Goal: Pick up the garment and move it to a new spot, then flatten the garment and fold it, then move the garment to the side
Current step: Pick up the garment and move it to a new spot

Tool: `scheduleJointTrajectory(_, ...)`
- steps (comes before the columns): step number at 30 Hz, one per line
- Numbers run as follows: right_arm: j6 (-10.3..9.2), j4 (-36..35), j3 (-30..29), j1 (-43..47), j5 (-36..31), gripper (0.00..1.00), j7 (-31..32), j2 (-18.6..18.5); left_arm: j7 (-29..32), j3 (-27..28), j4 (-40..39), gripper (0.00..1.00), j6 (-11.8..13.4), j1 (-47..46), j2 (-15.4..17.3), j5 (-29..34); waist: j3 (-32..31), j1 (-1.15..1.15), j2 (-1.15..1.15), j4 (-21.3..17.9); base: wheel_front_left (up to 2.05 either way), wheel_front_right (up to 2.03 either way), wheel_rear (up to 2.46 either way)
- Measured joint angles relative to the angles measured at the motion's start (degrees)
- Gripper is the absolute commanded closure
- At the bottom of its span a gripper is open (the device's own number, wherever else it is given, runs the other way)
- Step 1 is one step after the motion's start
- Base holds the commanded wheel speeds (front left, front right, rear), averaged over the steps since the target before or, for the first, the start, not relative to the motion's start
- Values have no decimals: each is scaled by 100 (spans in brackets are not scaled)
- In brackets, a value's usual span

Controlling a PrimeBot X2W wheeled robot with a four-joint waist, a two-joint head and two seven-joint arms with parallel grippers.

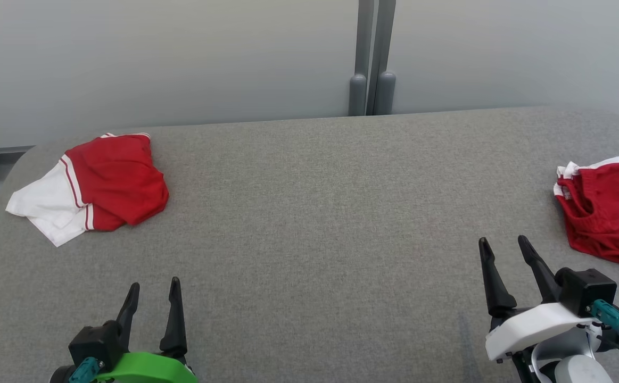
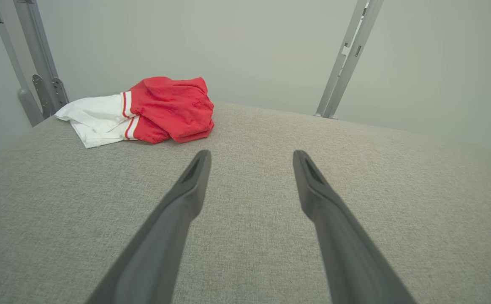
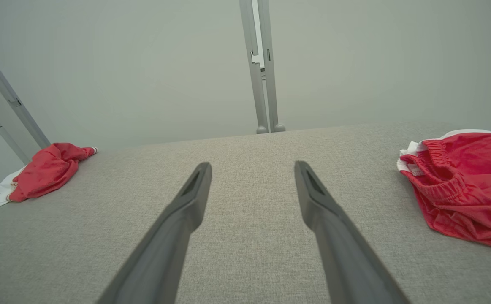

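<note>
Going left to right across the grey table: at about 10 o'clock there's a red-and-white bundle that looks crumpled, so I'd guess that one's not finished. The left gripper sits at 7 o'clock, fingers spread wide, holding nothing. The right gripper is at 5 o'clock, also wide open and empty. Then at 3 o'clock, right at the table edge, the red garment lies in a crumpled heap, near the right gripper but not touching it. It looks light, floppy and thin, so it'll sag and bunch when lifted. I'd pinch the elastic waistband, since it's the firmest bit.
</note>
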Motion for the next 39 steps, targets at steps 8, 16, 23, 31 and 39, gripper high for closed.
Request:
scheduleJointTrajectory(8, 0, 90, 87, -25, -1, 0, -48, 1, 0, 24, 24, 0, -44, 0, -51, 73, -24, 0, 0, 49, 0, 0, 0)
scheduleJointTrajectory(16, 0, 104, 135, -9, -49, 0, -49, 2, -1, 65, 71, 0, -59, -9, -40, 123, -43, 0, 0, 265, 0, 0, 0)
scheduleJointTrajectory(23, 0, 75, 63, 26, -48, 0, -83, 0, 21, 57, 0, 0, -7, -35, 42, 171, -66, 0, 0, 773, 0, 0, 0)
scheduleJointTrajectory(31, 0, 35, -42, 52, -41, 0, -99, 2, 85, 48, -188, 0, 88, -15, 121, 210, -71, 0, 0, 1623, 0, 0, 0)
scheduleJointTrajectory(39, 0, 35, 45, 48, -35, 0, -98, 3, 90, 70, -310, 0, 156, 89, 148, 205, -22, 0, 0, 2459, 0, 0, 0)
